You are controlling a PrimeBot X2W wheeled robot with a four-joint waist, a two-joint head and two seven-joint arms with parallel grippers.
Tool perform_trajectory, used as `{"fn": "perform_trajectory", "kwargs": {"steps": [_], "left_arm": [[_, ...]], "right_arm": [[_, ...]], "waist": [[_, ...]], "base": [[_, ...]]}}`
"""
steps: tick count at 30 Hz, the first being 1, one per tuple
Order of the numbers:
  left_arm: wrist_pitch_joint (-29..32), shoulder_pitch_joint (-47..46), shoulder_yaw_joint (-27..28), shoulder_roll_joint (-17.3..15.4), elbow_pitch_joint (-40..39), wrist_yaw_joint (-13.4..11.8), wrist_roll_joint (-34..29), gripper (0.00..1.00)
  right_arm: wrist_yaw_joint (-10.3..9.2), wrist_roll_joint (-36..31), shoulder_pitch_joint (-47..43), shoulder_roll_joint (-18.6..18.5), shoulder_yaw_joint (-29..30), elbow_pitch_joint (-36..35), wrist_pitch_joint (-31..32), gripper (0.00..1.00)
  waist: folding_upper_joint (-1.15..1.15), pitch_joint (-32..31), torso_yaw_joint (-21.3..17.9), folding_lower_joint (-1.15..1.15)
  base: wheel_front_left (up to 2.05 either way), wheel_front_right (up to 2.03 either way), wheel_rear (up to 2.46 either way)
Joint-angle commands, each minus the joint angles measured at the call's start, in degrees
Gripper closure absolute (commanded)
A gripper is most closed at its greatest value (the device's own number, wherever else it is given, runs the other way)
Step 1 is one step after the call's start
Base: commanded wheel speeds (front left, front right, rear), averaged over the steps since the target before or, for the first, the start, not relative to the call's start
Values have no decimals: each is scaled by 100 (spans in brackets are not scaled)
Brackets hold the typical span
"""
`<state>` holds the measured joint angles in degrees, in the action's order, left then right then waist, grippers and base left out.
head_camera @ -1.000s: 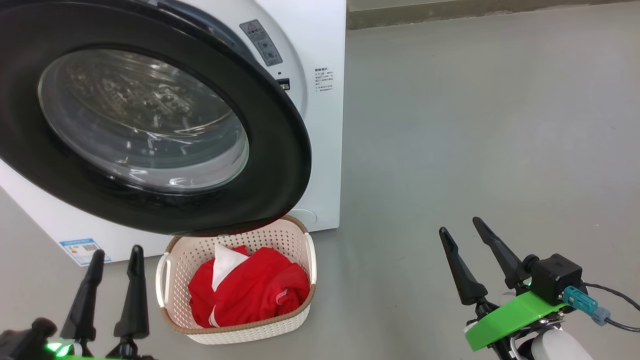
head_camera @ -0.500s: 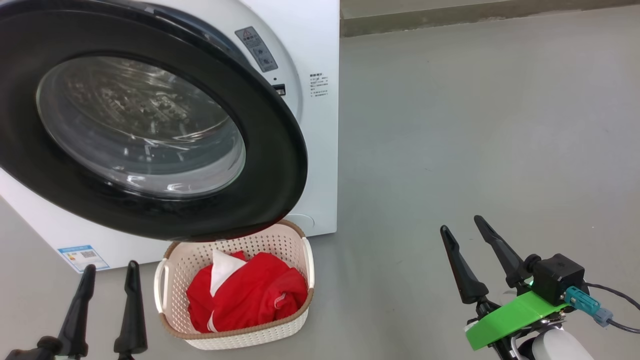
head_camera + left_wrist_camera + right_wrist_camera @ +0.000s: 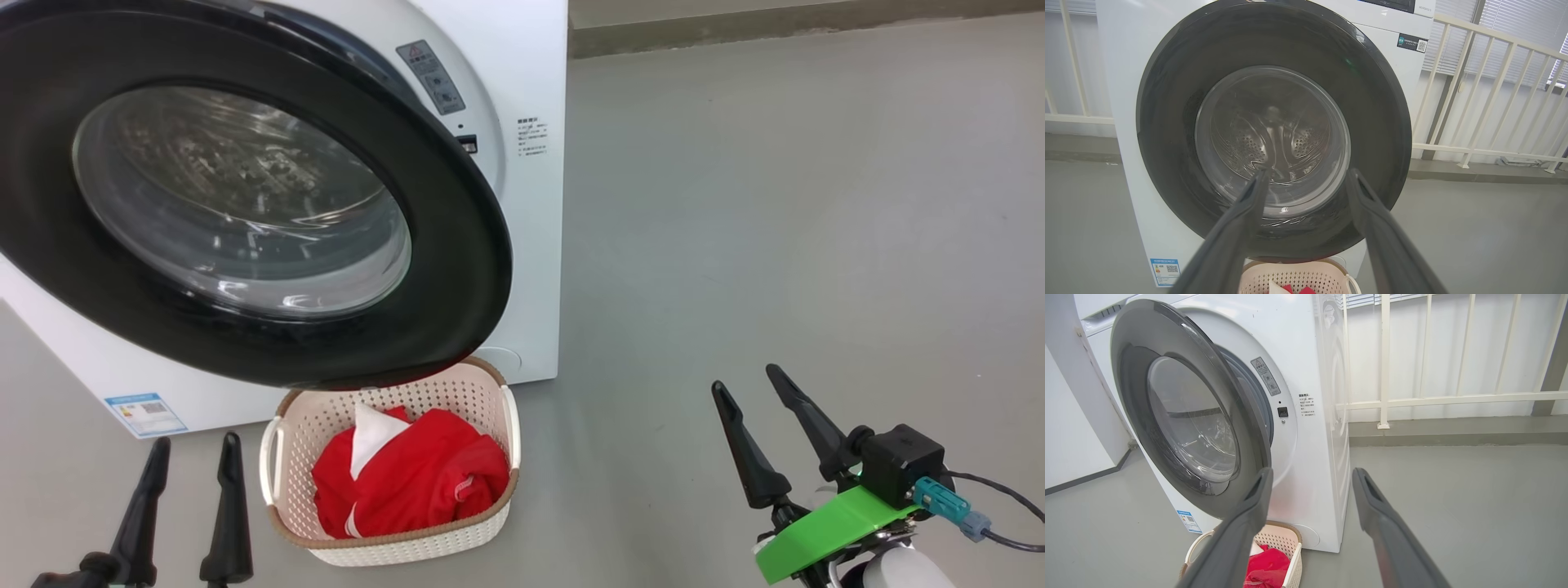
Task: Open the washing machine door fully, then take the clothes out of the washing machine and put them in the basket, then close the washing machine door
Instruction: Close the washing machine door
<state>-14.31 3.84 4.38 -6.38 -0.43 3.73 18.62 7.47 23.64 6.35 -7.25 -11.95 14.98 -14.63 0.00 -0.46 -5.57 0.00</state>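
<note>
Left gripper (image 3: 196, 443): low at the left of the head view, jaws wide apart, nothing between them. Its wrist and body are cut off by the bottom edge. The fingers stand over bare floor (image 3: 775, 204), just left of the basket, not touching it.

Small blue label (image 3: 145, 414) on the machine's lower front; print too small to read.

Washing machine door (image 3: 457, 269): swung partway out from the washing machine (image 3: 522, 82), with its free right edge standing off the front panel. In the right wrist view a gap shows between the door and the front. The door's left and top edges run out of the head view. From the head, the door covers the drum mouth. In the left wrist view, perforated steel shows through the glass, but glare and reflections blur it. Whether anything lies in the drum I cannot tell.

Basket (image 3: 498, 384): on the floor against the machine's foot, below the door's lower right rim. The door hides part of its far rim.

Clothes (image 3: 416, 482): in the basket, a red heap with a white patch sticking up at the left. How many garments there are cannot be made out, and the basket's bottom is covered.

Right gripper (image 3: 744, 380): far right and well apart from the basket, jaws wide and holding nothing. A green bracket (image 3: 824, 531) sits below it, and a cable (image 3: 1000, 535) leaves the frame at the right.
</note>
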Motion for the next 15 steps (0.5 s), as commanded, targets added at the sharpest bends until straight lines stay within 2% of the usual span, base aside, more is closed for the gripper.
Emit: {"fn": "perform_trajectory", "kwargs": {"steps": [1, 2, 4, 6, 7, 8, 15], "left_arm": [[-69, -111, 224, -36, -116, 67, -49, 0], [-69, -111, 228, -26, -114, 75, -58, 0], [-69, -108, 231, -17, -114, 83, -68, 0], [-69, -108, 222, -7, -111, 98, -109, 0], [-69, -111, 220, -3, -114, 103, -133, 0], [-69, -120, 216, 5, -121, 109, -150, 0], [-69, -233, 94, 44, -152, 150, -325, 0]], "right_arm": [[2, 25, 116, -56, -155, -113, -37, 28], [2, 29, 138, -60, -181, -100, -37, 56], [2, 32, 166, -64, -212, -85, -37, 59], [2, 85, 229, -66, -309, -29, -37, 79], [2, 154, 276, -51, -350, 6, -37, 94], [2, 200, 342, -54, -401, 43, -37, 100], [2, 279, 1111, -64, -779, 444, -37, 100]], "waist": [[0, 8, 34, 0], [0, 11, 47, 0], [0, 14, 62, 0], [0, 29, 107, 0], [0, 36, 124, 0], [0, 57, 147, 0], [0, 281, 356, 0]], "base": [[0, 0, 0], [0, 0, 0], [0, 0, 0], [0, 0, 0], [0, 0, 0], [0, 0, 0], [0, 0, 0]]}}
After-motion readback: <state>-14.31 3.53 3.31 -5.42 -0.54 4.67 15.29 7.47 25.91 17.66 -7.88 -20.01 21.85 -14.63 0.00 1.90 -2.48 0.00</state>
